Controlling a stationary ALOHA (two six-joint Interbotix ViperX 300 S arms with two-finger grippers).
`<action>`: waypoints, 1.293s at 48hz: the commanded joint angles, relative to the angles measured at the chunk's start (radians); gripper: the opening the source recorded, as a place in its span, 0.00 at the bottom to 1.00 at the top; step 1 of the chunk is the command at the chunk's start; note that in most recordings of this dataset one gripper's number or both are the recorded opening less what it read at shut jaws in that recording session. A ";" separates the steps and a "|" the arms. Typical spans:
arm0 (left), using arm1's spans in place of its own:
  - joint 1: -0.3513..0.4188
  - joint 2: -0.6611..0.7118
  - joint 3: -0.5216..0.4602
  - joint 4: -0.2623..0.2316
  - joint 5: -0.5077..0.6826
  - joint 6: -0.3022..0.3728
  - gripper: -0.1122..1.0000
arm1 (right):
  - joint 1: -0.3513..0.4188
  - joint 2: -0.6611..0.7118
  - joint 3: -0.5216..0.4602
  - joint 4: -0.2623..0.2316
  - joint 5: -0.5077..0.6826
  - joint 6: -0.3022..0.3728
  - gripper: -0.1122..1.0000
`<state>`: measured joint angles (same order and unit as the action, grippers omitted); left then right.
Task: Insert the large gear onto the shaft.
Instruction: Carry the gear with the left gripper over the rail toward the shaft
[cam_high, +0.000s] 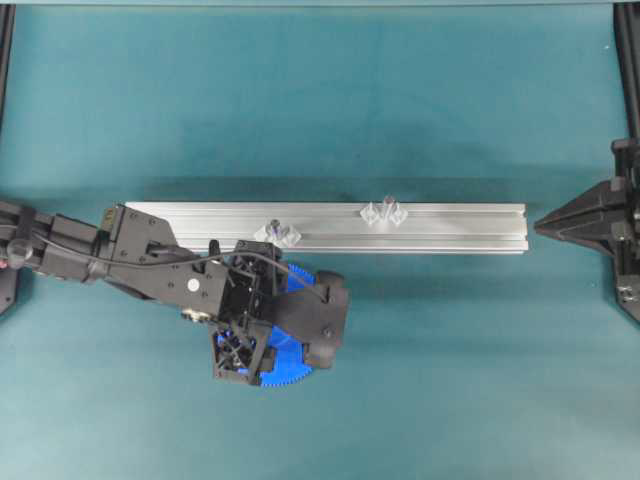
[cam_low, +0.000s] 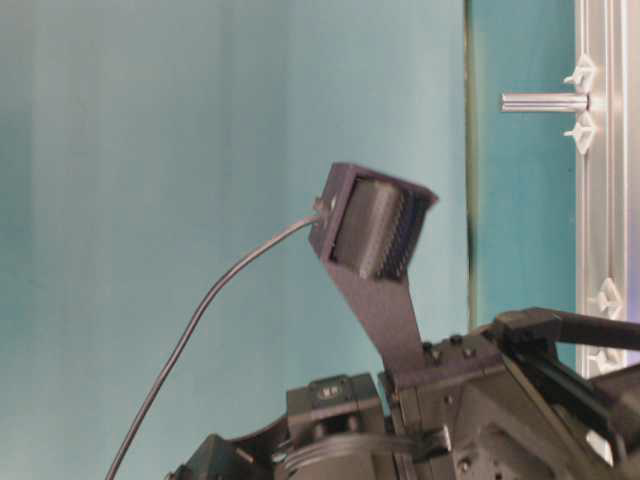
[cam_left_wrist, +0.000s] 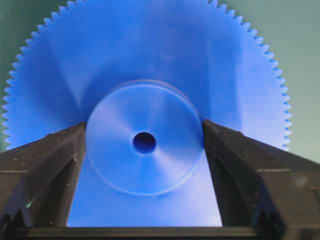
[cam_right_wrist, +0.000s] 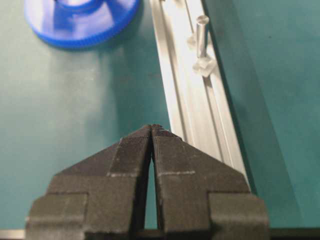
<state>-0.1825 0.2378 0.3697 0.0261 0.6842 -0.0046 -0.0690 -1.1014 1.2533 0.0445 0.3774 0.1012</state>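
The large gear (cam_left_wrist: 150, 55), a wide bright-blue toothed disc, lies flat on the green mat just in front of the rail, mostly hidden under my left arm in the overhead view (cam_high: 288, 371). My left gripper (cam_left_wrist: 144, 131) points down over it, and its fingers (cam_left_wrist: 60, 160) rest against both sides of the raised hub. Two alike grey pins stand on clear mounts on the rail: one (cam_high: 277, 231) just beyond the gear, the other (cam_high: 385, 211) further right. I cannot tell which is the shaft. My right gripper (cam_right_wrist: 152, 129) is shut and empty at the rail's right end (cam_high: 542, 225).
The long aluminium rail (cam_high: 450, 228) runs left to right across the mat's middle. Black frame posts (cam_high: 628, 60) stand at the side edges. In the table-level view the left arm's camera block (cam_low: 372, 232) rises in front of the rail (cam_low: 600, 200).
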 joint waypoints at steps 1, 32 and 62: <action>-0.031 -0.029 -0.017 -0.005 0.006 0.011 0.81 | -0.002 0.006 -0.011 -0.002 -0.003 0.008 0.19; 0.051 -0.091 -0.163 -0.003 0.057 0.110 0.81 | -0.002 -0.029 -0.011 -0.002 0.003 0.008 0.19; 0.196 -0.097 -0.342 0.000 0.055 0.307 0.81 | -0.002 -0.040 -0.006 -0.005 0.005 0.006 0.19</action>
<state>0.0092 0.1718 0.0782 0.0230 0.7455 0.2930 -0.0675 -1.1459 1.2563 0.0414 0.3881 0.0997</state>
